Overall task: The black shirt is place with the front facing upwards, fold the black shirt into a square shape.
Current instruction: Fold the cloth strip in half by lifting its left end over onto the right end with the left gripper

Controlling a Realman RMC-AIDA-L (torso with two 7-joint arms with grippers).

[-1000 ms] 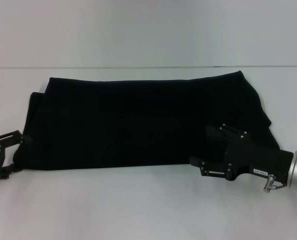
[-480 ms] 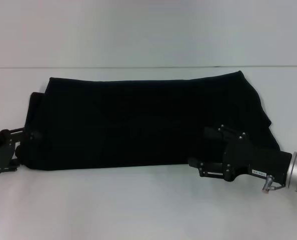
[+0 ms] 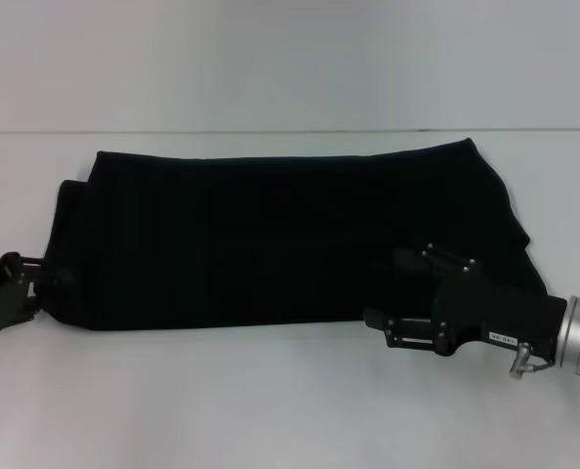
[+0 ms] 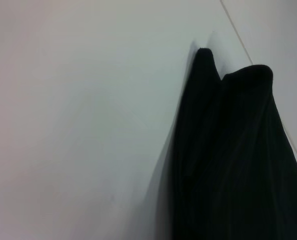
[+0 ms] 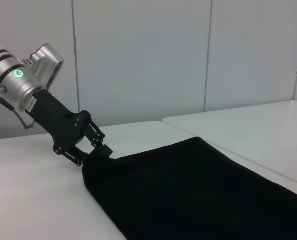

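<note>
Head view | black shirt (image 3: pixel 280 234) | long axis left-right

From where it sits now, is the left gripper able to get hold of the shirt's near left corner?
Probably yes. The left gripper is already at the near left corner of the black shirt, and the right wrist view shows its tips meeting the cloth edge. Only bare white table surrounds that corner. Whether it has actually pinched the fabric isn't clear.

White table (image 3: pixel 270 401) with a thin seam running across its far part, a second white table (image 5: pixel 258 125) just beside it across a narrow gap, and behind both a pale panelled wall (image 5: pixel 138 55) split by vertical joints, all under soft, even light.
</note>
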